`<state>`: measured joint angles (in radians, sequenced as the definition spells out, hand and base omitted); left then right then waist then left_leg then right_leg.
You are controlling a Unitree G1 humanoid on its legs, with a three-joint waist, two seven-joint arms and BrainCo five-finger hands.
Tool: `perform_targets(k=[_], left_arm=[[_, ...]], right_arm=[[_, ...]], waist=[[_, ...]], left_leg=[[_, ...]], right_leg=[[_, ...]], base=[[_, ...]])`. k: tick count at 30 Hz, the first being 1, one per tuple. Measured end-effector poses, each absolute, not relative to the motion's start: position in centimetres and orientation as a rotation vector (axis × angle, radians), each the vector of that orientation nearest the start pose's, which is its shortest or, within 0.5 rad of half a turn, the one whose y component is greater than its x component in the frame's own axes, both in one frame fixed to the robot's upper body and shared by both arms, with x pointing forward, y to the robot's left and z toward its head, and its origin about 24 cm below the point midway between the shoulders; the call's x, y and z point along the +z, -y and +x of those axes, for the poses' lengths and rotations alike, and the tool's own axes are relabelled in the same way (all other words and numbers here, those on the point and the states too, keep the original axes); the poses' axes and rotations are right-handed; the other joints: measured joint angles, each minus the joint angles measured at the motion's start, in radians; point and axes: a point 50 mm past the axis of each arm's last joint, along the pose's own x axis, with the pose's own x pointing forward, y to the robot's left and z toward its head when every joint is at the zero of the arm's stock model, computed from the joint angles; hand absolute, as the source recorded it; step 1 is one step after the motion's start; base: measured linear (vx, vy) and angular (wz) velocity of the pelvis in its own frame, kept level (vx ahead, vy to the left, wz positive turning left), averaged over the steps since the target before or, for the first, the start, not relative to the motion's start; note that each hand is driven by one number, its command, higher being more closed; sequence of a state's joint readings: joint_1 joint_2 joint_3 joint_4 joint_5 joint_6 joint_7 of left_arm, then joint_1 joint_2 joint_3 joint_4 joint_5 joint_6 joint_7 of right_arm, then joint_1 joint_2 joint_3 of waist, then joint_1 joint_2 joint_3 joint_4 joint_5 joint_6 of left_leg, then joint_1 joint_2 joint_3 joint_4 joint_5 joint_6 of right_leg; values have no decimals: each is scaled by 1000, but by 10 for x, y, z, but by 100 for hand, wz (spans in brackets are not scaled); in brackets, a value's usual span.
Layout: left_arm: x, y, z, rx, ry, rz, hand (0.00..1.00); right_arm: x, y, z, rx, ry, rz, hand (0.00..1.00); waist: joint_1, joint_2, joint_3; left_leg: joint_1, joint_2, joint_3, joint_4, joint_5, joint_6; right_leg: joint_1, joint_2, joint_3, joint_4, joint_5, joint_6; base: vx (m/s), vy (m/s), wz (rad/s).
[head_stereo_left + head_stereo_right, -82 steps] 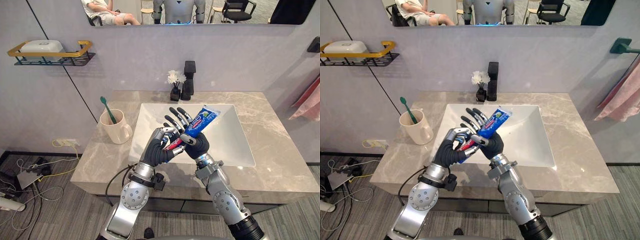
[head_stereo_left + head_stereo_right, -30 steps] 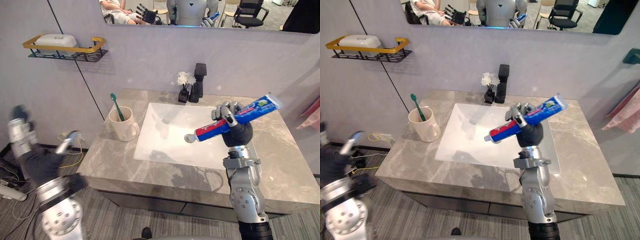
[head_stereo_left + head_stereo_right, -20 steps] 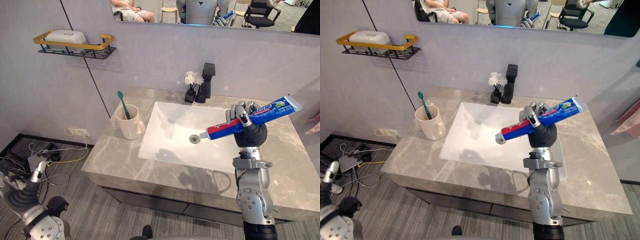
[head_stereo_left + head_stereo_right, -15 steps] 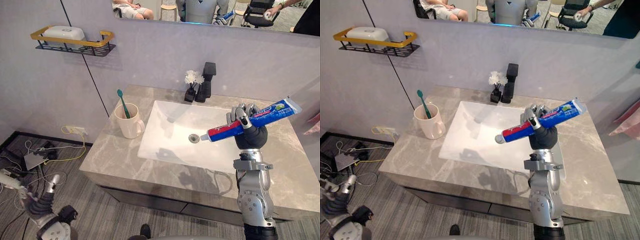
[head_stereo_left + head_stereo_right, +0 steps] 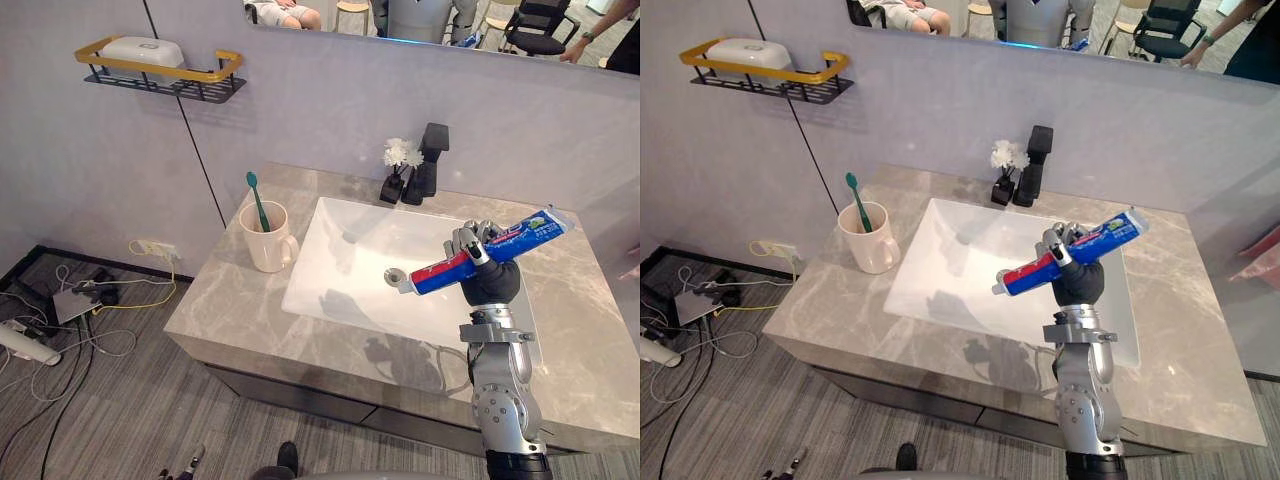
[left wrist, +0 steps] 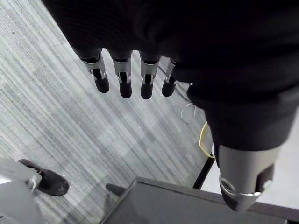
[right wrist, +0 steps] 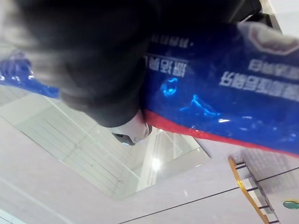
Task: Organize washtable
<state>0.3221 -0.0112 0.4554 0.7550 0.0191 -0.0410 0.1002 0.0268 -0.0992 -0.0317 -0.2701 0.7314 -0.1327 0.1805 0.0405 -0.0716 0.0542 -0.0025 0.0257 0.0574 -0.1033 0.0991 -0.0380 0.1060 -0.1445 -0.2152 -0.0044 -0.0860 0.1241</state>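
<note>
Fingers [image 5: 468, 241] wrap the toothpaste [image 5: 522, 232] above the sink's [image 5: 335, 262] right edge.

The right arm [image 5: 498, 402] is silver-grey with rounded joint housings, the right hand [image 5: 492, 283] dark-ribbed with silver fingers [image 5: 467, 242].

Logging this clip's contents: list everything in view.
toothpaste tube: 1, blue and red, held over the sink
mug: 1, cream, counter left of sink
toothbrush: 1, green, standing in mug
sink: 1, white, set in counter
counter: 1, grey marble
faucet: 1, black, behind sink
flower vase: 1, black with white flowers, beside faucet
wall shelf: 1, black and yellow, holds white box
right robot hand: shut on the toothpaste tube
left robot hand: open, above floor
</note>
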Motion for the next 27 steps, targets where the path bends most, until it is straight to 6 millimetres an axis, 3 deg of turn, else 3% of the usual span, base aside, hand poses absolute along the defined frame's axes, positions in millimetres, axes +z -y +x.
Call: perform_targets(k=[5, 15, 20, 25, 27], left_arm=[[-147, -231, 52, 523, -1023, -30, 0], [-149, -233, 55, 439, -1040, 18, 0], [-148, -230, 64, 408, -1019, 28, 0], [-147, -233, 66, 394, -1016, 50, 0], [-147, -232, 67, 387, -1012, 52, 0]], right_arm=[[122, 169, 247, 225, 430, 489, 100], [171, 155, 282, 312, 554, 259, 100], [202, 136, 301, 389, 619, 182, 100], [223, 124, 313, 420, 659, 159, 100], [230, 124, 318, 408, 671, 153, 100]], waist=[[1, -6, 3], [12, -24, 14], [53, -33, 19], [64, -51, 31], [88, -53, 33]], left_leg=[[-5, 3, -2, 0, 0, 0], [-20, 4, -23, 0, 1, -1], [-39, 5, -37, 0, 6, -6], [-59, 4, -65, 0, 17, -7], [-66, 2, -74, 1, 20, -6]], right_leg=[[-4, 2, 0, 1, 0, 0], [-7, 4, -19, 0, 0, 0], [-19, 5, -31, 0, 0, 0], [-22, 8, -60, -2, 0, -1], [-21, 8, -68, -2, 0, -1]], base=[[0, 0, 0], [-11, -8, 5], [-15, -12, 9], [-2, -19, 16], [4, -14, 17]])
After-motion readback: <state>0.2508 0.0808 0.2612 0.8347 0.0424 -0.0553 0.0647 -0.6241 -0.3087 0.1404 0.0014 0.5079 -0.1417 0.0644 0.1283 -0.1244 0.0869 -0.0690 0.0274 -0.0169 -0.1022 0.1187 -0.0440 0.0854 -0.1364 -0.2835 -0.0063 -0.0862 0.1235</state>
